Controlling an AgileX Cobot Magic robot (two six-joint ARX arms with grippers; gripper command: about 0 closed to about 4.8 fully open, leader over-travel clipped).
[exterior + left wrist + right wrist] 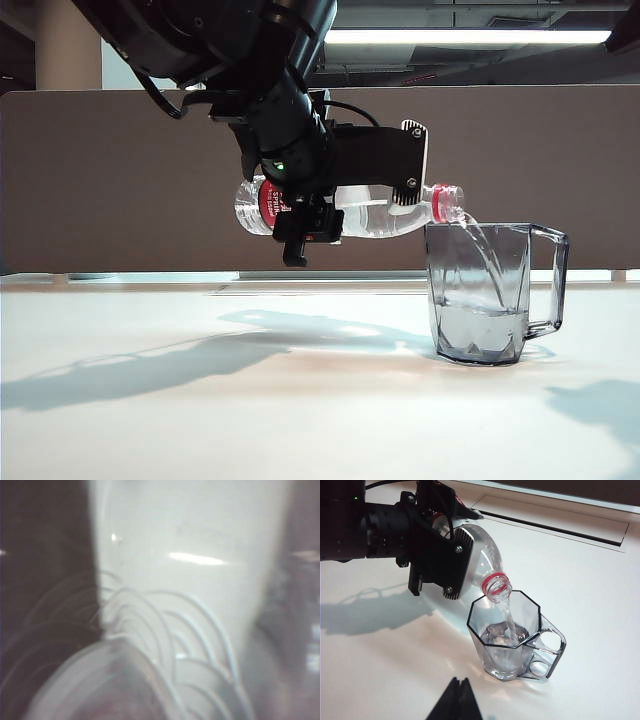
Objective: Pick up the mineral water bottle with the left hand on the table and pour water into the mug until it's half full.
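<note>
My left gripper (345, 205) is shut on the mineral water bottle (380, 212), holding it nearly level above the table (250, 420). The bottle's red-ringed open mouth (447, 203) hangs over the rim of the smoky grey mug (490, 300), and a thin stream of water (509, 622) runs into it. Water fills roughly the lower third of the mug. In the right wrist view the mug (512, 630) stands just beyond my right gripper (458, 682), which is shut and empty. The left wrist view shows only the bottle's ribbed wall (190, 580), blurred and very close.
A brown partition (120, 180) runs behind the table. A long recessed panel (555, 515) lies along the table's back edge. The mug's squared handle (552, 280) points away from the left arm. Arm shadows fall on the tabletop to the left.
</note>
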